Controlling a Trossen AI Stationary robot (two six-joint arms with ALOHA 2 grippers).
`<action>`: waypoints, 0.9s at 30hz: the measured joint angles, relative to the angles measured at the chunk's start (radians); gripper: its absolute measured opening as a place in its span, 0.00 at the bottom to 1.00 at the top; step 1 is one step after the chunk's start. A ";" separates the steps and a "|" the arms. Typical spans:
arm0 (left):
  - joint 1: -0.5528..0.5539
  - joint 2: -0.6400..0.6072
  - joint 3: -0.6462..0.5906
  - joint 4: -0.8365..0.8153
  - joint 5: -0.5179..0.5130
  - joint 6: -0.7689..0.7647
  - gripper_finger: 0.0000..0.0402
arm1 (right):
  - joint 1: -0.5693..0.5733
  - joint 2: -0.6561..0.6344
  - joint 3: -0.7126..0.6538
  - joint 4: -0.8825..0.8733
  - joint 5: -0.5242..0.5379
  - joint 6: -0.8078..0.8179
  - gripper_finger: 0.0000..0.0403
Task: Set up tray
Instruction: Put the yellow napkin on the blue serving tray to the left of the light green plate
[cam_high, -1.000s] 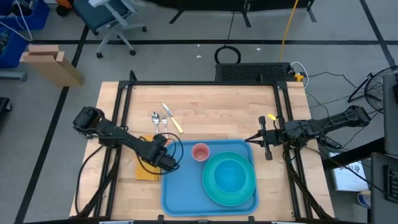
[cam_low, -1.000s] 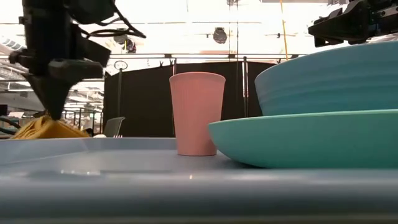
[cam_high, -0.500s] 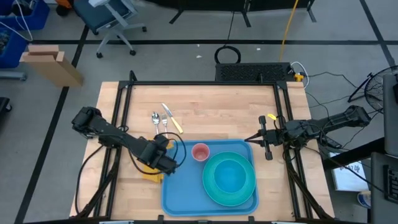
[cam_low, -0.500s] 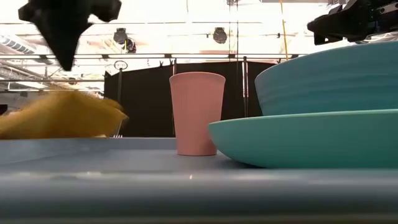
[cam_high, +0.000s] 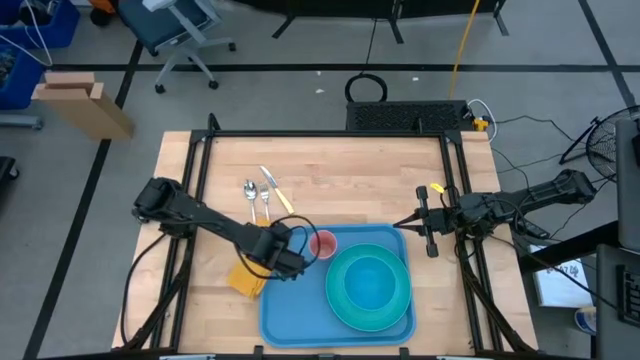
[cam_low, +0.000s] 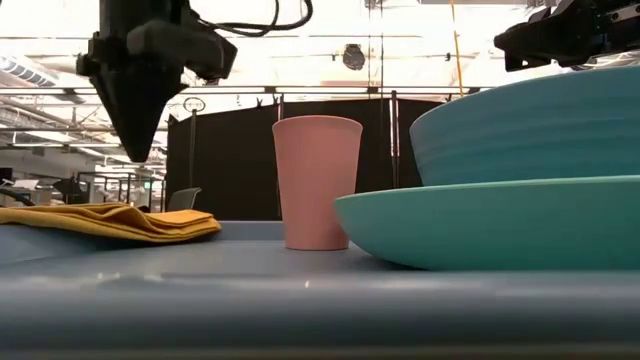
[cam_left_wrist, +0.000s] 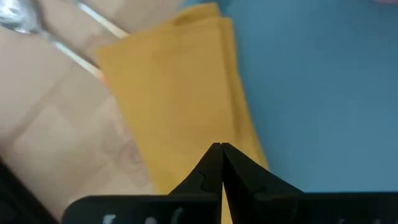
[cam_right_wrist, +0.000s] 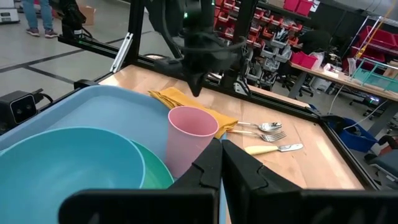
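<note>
The blue tray (cam_high: 300, 315) holds a teal plate (cam_high: 396, 312) with a teal bowl (cam_high: 368, 282) on it, and an upright pink cup (cam_high: 322, 243). A folded yellow napkin (cam_high: 244, 281) lies flat, most of it on the wood and one side over the tray's left rim (cam_left_wrist: 249, 118). My left gripper (cam_high: 288, 262) is shut and hangs point-down just above the napkin (cam_low: 110, 221) without touching it (cam_low: 135, 150). My right gripper (cam_high: 400, 224) waits shut at the table's right edge, above the tray's far right corner.
A spoon (cam_high: 249, 187), a fork (cam_high: 264, 193) and a yellow-handled knife (cam_high: 279, 193) lie on the wood beyond the tray's far left corner. Bare wood stretches across the table's far half. Black frame rails run along the left and right sides.
My left gripper, which stood with its tip down on the napkin left of the tray, has risen and moved right toward the cup. The napkin has shifted toward the tray and now lies flat across its left rim, free of the gripper.
</note>
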 joint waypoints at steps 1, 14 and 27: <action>0.000 0.001 0.000 -0.013 -0.014 -0.005 0.05 | 0.000 0.000 0.000 0.000 0.000 0.000 0.00; -0.053 0.011 0.000 0.135 -0.017 0.030 0.50 | 0.000 0.000 0.000 0.000 0.000 0.006 0.00; -0.093 0.107 0.000 0.155 -0.040 0.235 0.66 | 0.000 0.000 0.000 0.012 0.001 -0.015 0.00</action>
